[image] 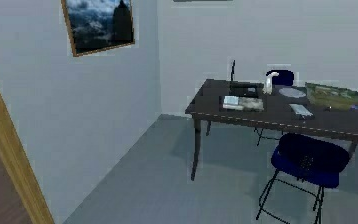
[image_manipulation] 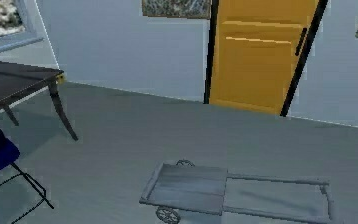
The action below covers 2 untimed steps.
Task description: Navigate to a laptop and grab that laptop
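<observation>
Closest to both cameras, grey floor (image: 127, 185), reaching to pale walls (image: 77, 110). Next by size, orange door (image_manipulation: 257, 55) in a dark frame, far out in the arm side view. Then dark table (image: 212, 108), ahead and toward the forward view's right, with one corner also at the arm side view's left edge. Low grey cart (image_manipulation: 237, 190) on small wheels at that view's bottom. Blue chair (image: 309, 160) before the table's near side. Framed picture (image: 99, 22) high on the wall.

On the tabletop, several small things: flat greenish sheet (image: 332, 95), white jug-like shape (image: 275, 82), pale box (image: 230, 101). Near the far edge, thin dark upright slab (image: 232, 72), possibly the laptop (image: 233, 74) seen edge-on with screen raised; too small to be sure.

Cannot tell the state of the gripper from these views.

Judging by this, approach not yet finished. Dark slab placed forward of the reaching side, not abreast of it. Probably needs a drive ahead along the table's short end, stopping with the slab straight out to the arm's side. Should mind the table leg and the chair. Cannot tell the long axis of the slab's base.
</observation>
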Tool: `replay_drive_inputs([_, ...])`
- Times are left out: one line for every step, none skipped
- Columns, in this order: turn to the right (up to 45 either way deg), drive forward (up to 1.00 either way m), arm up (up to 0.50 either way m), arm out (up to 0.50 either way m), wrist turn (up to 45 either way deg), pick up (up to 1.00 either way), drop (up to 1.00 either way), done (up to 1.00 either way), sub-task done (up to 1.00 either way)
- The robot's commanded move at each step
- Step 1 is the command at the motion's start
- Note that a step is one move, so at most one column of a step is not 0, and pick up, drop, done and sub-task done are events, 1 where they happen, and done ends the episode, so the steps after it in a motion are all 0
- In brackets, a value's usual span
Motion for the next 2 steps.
replay_drive_inputs([0.0,0.95,0.0,0.0,0.0,0.0,0.0,0.0,0.0])
replay_drive_inputs([-45.0,0.0,0.0,0.0,0.0,0.0,0.0,0.0,0.0])
